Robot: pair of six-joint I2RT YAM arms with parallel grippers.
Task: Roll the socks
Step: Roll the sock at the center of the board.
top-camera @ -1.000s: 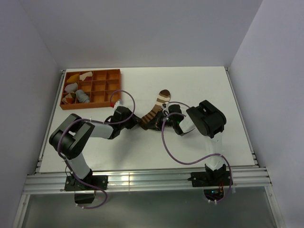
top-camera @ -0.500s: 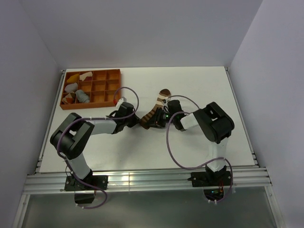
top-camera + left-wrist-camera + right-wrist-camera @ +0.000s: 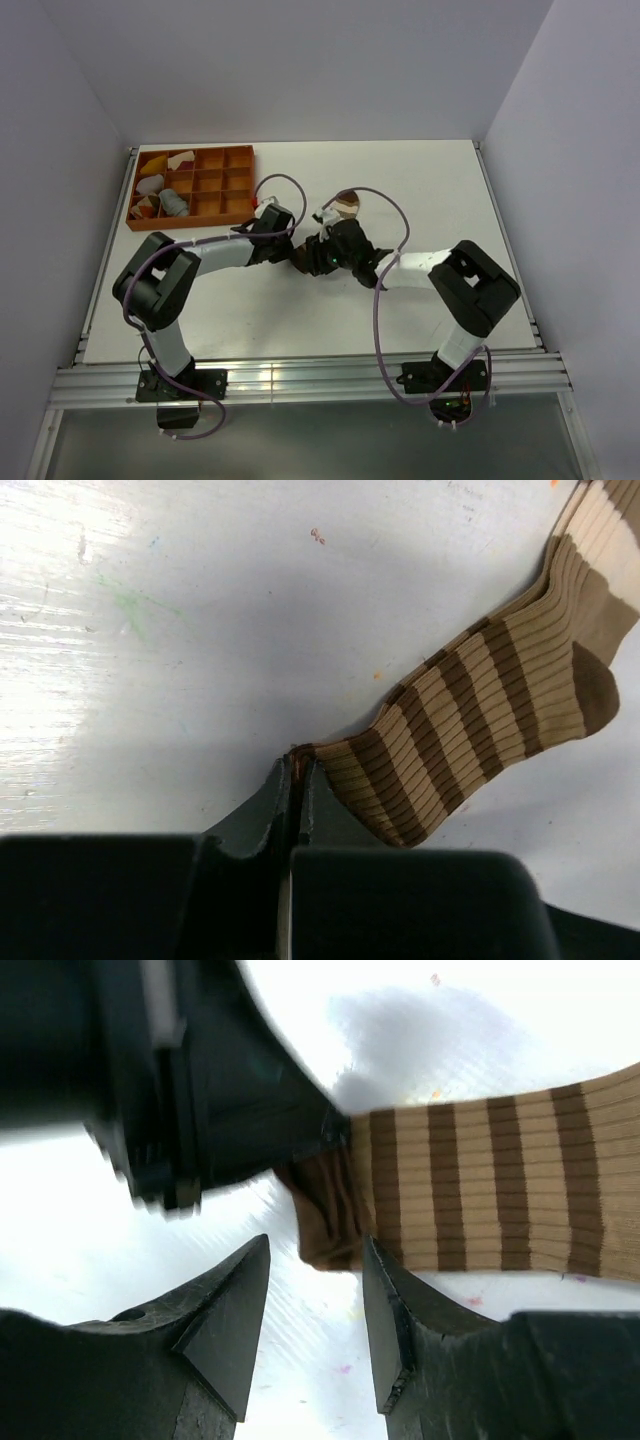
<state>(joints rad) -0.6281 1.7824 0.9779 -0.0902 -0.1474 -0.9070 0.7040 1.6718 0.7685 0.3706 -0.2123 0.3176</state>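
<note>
One brown striped sock flat near the middle of the white table, its cuff corner pinched in the closed left claw. Open right claw just above that same cuff end, jaws spread, cuff edge visible between them, facing the left claw. Well apart, a grey sock in the orange tray at the far left corner.

FAR CORNER: An orange divided tray sits on a white table enclosed by pale walls. A yellow cloth piece and a white cloth piece lie in the tray's left-hand compartments. An aluminium rail lines the table edge farthest from the tray.
</note>
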